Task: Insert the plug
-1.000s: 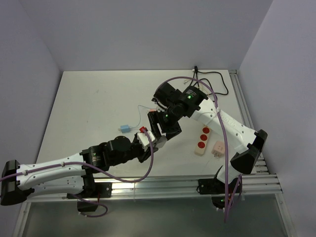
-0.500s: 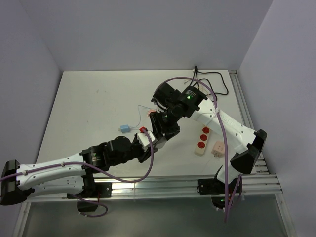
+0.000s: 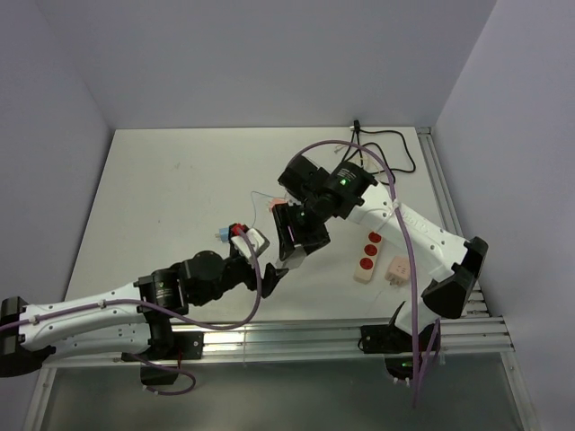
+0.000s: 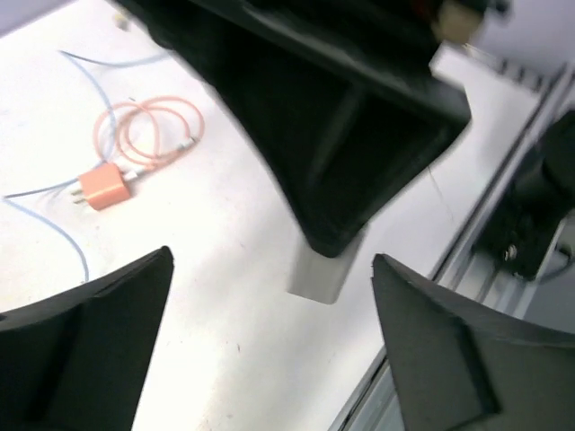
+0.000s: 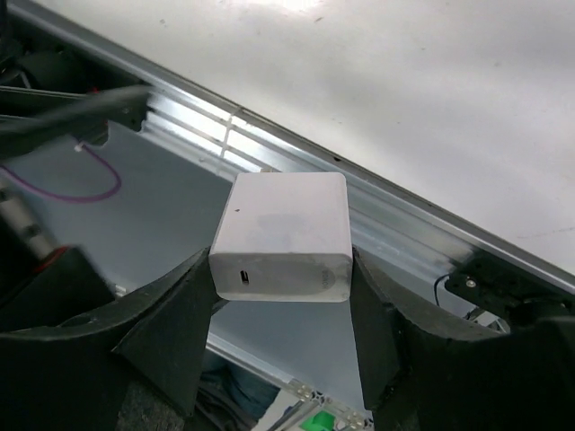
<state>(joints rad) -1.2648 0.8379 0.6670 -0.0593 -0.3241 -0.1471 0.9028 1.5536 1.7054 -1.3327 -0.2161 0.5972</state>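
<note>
The right pincer [image 5: 278,278] is closed on a white plug [image 5: 286,215], its two fingers pressed against the block's opposite sides. The face turned to the wrist camera has a small slot. The prongs do not show in any view, so I cannot tell which way they point.

From above, this pincer hangs over the middle of the surface [image 3: 171,180], with the plug off the surface. The power strip [image 3: 367,256] lies flat to its right, near but apart, and its red sockets face up. A small pinkish adapter [image 3: 396,269] sits just beside the strip, on the far side from the pincer.

The left pincer [image 4: 271,269] is spread wide and holds nothing. It points at the right pincer from close by. In its own view a pale stub of the plug pokes out below the dark fingers in front of it. An orange charger [image 4: 103,189] with a coiled cord lies further back on the surface and plays no part in the task.

The plug seems to be gripped and lifted but not yet brought to a socket. The next move probably calls for swinging the right arm over the strip, turning the plug so its prongs face down, lining it up with one socket and pressing straight in. Since the strip lies loose, the free left pincer could hold it steady.
</note>
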